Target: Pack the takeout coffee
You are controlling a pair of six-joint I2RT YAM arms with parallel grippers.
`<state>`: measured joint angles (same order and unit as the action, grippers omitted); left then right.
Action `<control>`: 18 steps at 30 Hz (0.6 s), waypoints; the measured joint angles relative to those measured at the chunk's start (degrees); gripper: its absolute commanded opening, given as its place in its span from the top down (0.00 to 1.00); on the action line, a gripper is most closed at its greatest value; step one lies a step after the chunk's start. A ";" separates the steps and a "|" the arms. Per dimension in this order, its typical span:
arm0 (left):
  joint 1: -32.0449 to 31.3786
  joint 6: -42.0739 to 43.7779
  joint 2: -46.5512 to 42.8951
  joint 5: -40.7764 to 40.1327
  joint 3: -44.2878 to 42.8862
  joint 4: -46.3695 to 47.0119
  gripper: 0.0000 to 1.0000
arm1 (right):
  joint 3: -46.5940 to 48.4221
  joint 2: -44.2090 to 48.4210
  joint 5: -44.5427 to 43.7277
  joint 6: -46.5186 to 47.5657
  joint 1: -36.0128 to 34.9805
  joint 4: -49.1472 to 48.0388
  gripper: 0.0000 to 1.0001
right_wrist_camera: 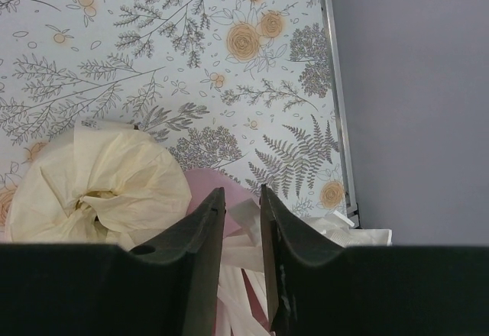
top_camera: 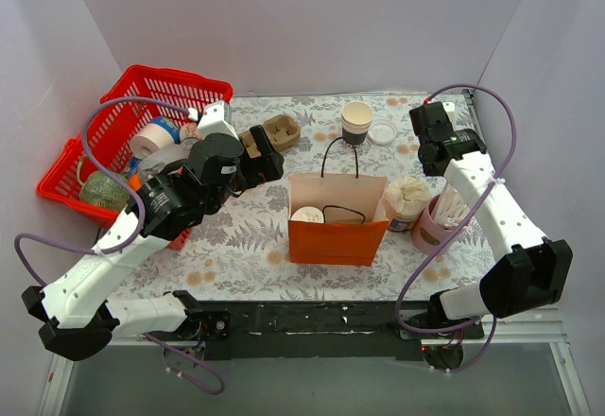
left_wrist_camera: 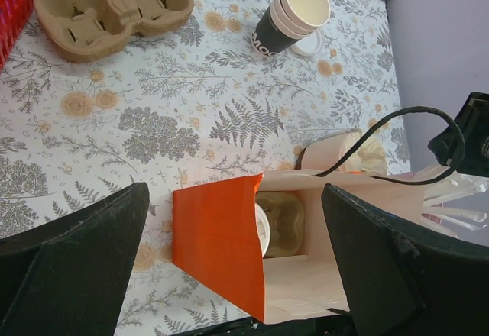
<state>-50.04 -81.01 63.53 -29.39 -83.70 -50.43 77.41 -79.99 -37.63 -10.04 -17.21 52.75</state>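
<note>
Plainly empty, the left gripper [left_wrist_camera: 235,189] was spread wide and the right gripper [right_wrist_camera: 243,192] stood a narrow slit apart.
The left one faced the open mouth of the orange bag [left_wrist_camera: 218,244]; the right one hung over a pink cup [right_wrist_camera: 221,177]. The coffee [top_camera: 307,215] sat inside the bag, white lid up.

Overhead, left wrist look down, sharing bag [top_camera: 336,241]; right seemingly nearer.

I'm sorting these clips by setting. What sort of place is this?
Probably a lab test booth staged as a café takeout counter: plain blank walls close in a floral-clothed table, where an orange paper bag, a cardboard cup carrier and paper cups are laid out.
</note>
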 measured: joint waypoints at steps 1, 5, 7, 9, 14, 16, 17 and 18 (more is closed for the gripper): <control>0.00 0.00 0.00 0.00 0.00 0.07 0.02 | 0.00 0.00 -0.09 -0.04 0.00 0.00 0.70; 0.00 0.00 -0.11 0.02 0.07 0.37 0.02 | 0.00 0.00 -1.14 -0.02 0.00 0.15 0.78; 0.00 0.00 -0.50 0.02 0.48 0.76 0.02 | 0.00 0.00 -1.66 -0.02 0.00 0.37 0.78; 0.00 -0.02 -1.07 0.07 0.85 0.92 0.02 | 0.00 0.00 -2.03 -0.09 0.00 0.57 0.78; 0.00 -0.02 -2.40 0.09 0.85 1.49 0.02 | 0.00 0.02 -2.54 -0.22 0.00 1.42 0.85; 0.00 -0.02 -2.91 0.13 0.85 1.66 0.02 | 0.00 0.07 -2.69 -0.22 0.00 1.62 0.96; 0.00 -0.02 -3.08 0.22 0.87 1.68 0.02 | 0.00 0.11 -2.73 -0.28 0.00 1.75 0.99; 0.00 -0.02 -3.23 0.26 0.87 1.79 0.02 | 0.00 0.20 -2.75 -0.26 0.00 1.86 0.99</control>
<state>-50.04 -81.03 60.29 -29.12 -82.83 -48.64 77.41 -79.79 -40.38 -10.31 -17.21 54.61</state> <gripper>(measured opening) 0.981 0.070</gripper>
